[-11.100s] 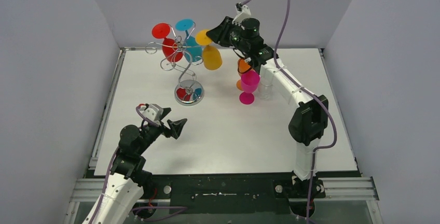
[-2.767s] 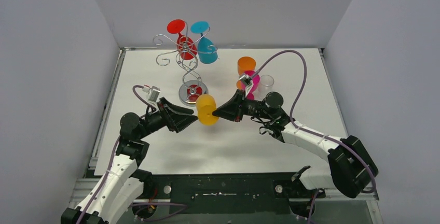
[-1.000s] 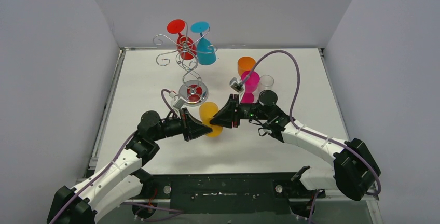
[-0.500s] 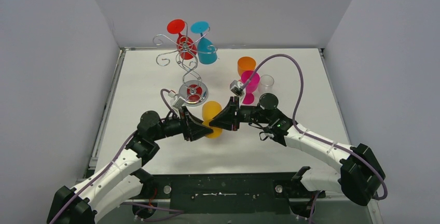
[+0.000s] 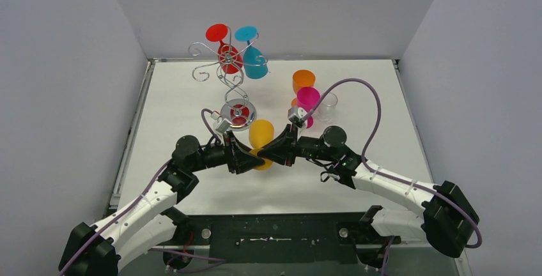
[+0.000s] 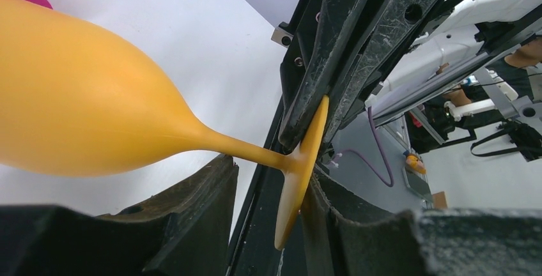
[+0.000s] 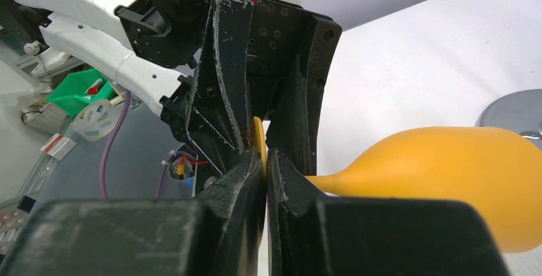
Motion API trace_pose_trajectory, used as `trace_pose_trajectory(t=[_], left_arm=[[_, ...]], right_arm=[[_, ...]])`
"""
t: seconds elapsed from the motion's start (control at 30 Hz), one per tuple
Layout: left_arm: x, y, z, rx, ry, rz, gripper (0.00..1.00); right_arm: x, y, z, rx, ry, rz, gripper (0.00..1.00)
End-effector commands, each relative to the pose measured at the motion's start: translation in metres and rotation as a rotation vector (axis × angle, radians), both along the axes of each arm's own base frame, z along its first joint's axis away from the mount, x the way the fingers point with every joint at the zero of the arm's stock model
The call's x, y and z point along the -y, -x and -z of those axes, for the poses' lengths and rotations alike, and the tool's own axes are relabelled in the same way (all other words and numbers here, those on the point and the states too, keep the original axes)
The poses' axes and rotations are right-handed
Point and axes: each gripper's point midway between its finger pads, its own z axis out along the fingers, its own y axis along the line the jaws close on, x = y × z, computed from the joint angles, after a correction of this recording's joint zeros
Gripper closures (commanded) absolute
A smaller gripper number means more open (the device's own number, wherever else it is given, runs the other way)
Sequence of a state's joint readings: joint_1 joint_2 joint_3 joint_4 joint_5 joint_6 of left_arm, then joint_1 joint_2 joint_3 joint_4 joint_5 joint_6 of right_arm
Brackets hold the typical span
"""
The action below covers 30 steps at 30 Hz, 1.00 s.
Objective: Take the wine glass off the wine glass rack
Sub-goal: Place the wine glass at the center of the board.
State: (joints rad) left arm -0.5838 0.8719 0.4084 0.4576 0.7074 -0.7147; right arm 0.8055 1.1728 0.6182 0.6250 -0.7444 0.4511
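The yellow wine glass (image 5: 261,137) hangs tilted over the table between both arms, off the wine glass rack (image 5: 237,106). My right gripper (image 5: 271,151) is shut on the glass's round foot (image 7: 259,140), with the bowl (image 7: 447,177) just behind its fingertips. My left gripper (image 5: 246,159) stands open around the stem (image 6: 246,150). In the left wrist view its fingers (image 6: 192,212) sit either side of the foot (image 6: 300,167), with a gap on the stem side. A red glass (image 5: 227,55) and a blue glass (image 5: 254,64) hang on the rack at the back.
An orange glass (image 5: 303,80), a pink glass (image 5: 307,99) and a clear glass (image 5: 328,102) stand close together on the white table, just behind my right arm. The rack's shiny round base sits right behind the yellow glass.
My left gripper has closed partway around the yellow glass while my right gripper has closed on its foot. The glass and both grippers shifted toward the table's front edge.
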Motion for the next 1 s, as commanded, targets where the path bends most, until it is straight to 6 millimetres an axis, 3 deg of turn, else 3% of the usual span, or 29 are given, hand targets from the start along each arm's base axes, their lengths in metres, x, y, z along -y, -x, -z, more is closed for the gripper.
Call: trace_pose_trajectory(t=[0.0, 0.37, 0.6, 0.7, 0.83, 0.97], left_arm=[[0.003, 0.004, -0.021, 0.068, 0.057, 0.023, 0.61], [0.003, 0.009, -0.015, 0.049, 0.037, 0.050, 0.56], [0.003, 0.007, -0.028, 0.084, 0.085, 0.040, 0.59], [0.007, 0.010, -0.035, 0.089, 0.119, 0.076, 0.71], [0.010, 0.011, -0.034, 0.087, 0.120, 0.097, 0.94], [0.008, 0.012, -0.029, 0.096, 0.105, 0.086, 1.00]], right_arm=[[0.005, -0.006, -0.042, 0.161, -0.128, 0.065, 1.00], [0.008, -0.012, -0.047, 0.130, -0.157, 0.114, 1.00], [0.000, 0.001, -0.043, 0.097, -0.140, 0.014, 1.00], [-0.005, 0.003, -0.041, 0.082, -0.137, -0.018, 1.00], [-0.004, 0.001, -0.042, 0.089, -0.146, -0.002, 1.00], [-0.003, -0.003, -0.041, 0.094, -0.138, 0.028, 1.00]])
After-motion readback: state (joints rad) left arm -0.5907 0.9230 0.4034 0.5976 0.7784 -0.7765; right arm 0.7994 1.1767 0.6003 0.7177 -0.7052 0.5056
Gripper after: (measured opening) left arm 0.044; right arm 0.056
